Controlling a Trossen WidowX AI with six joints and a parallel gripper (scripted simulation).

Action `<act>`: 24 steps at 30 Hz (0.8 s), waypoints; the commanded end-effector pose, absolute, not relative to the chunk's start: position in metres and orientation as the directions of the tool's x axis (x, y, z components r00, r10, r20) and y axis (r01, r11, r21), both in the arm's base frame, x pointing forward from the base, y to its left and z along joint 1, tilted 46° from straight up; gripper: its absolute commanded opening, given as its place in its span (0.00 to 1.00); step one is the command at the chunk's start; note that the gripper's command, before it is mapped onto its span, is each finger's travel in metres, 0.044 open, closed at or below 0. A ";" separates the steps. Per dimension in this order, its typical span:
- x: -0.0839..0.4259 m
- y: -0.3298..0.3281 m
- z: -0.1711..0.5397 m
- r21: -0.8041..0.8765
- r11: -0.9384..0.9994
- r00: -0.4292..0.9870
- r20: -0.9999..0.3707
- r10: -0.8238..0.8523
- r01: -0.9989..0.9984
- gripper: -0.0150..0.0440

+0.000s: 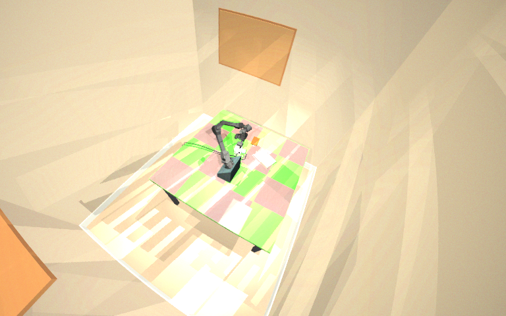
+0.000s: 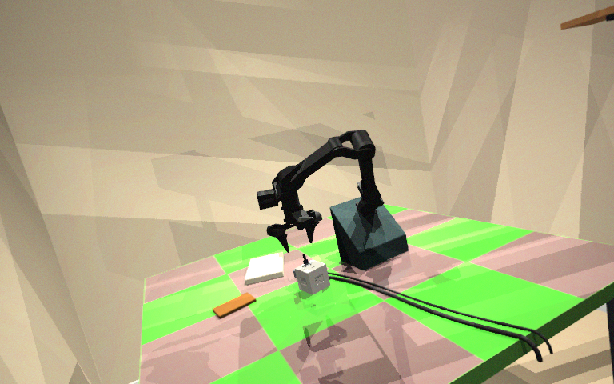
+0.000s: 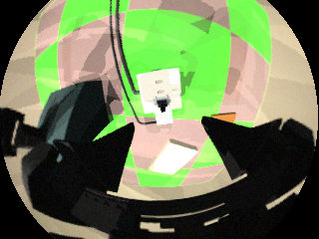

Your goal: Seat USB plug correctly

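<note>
The white power cube (image 2: pixel 312 279) (image 3: pixel 148 86) (image 1: pixel 238 149) stands on the checkered table. A small black USB plug (image 2: pixel 305 259) (image 3: pixel 162 104) stands up from the cube's top, near one edge; how deep it sits and which way round it is cannot be made out. My gripper (image 2: pixel 299 248) (image 3: pixel 167 122) is open and empty, pointing down. It hangs above the cube and the plug, with its fingertips clear of both. In the wrist view the plug shows between and a little beyond the fingertips.
Two dark cables (image 2: pixel 407 296) (image 3: pixel 118 55) run from the cube across the table and over its edge. A white slab (image 2: pixel 265 268) (image 3: pixel 171 158) (image 1: pixel 264 158) and an orange block (image 2: pixel 234 305) (image 3: pixel 224 118) (image 1: pixel 255 140) lie near the cube. The arm's dark base block (image 2: pixel 368 240) stands behind it.
</note>
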State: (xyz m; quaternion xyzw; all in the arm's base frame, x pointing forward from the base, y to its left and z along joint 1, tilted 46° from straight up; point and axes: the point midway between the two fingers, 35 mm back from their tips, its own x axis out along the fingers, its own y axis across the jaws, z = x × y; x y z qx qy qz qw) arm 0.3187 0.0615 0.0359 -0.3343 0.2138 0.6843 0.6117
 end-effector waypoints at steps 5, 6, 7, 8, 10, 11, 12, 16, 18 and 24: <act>0.313 0.066 0.037 -0.124 -0.188 -0.047 -0.702 0.711 -0.974 1.00; 0.313 0.066 0.037 -0.125 -0.188 -0.047 -0.702 0.711 -0.974 1.00; 0.313 0.066 0.037 -0.125 -0.188 -0.047 -0.702 0.711 -0.974 1.00; 0.313 0.066 0.036 -0.125 -0.188 -0.047 -0.702 0.711 -0.974 1.00; 0.313 0.067 0.036 -0.125 -0.188 -0.047 -0.702 0.711 -0.974 1.00; 0.313 0.068 0.035 -0.125 -0.188 -0.047 -0.702 0.711 -0.974 1.00; 0.313 0.069 0.034 -0.125 -0.188 -0.047 -0.702 0.711 -0.974 1.00; 0.313 0.072 0.031 -0.125 -0.188 -0.047 -0.702 0.711 -0.974 1.00; 0.313 0.073 0.030 -0.125 -0.188 -0.047 -0.702 0.711 -0.974 1.00; 0.312 0.078 0.026 -0.125 -0.188 -0.047 -0.702 0.711 -0.974 1.00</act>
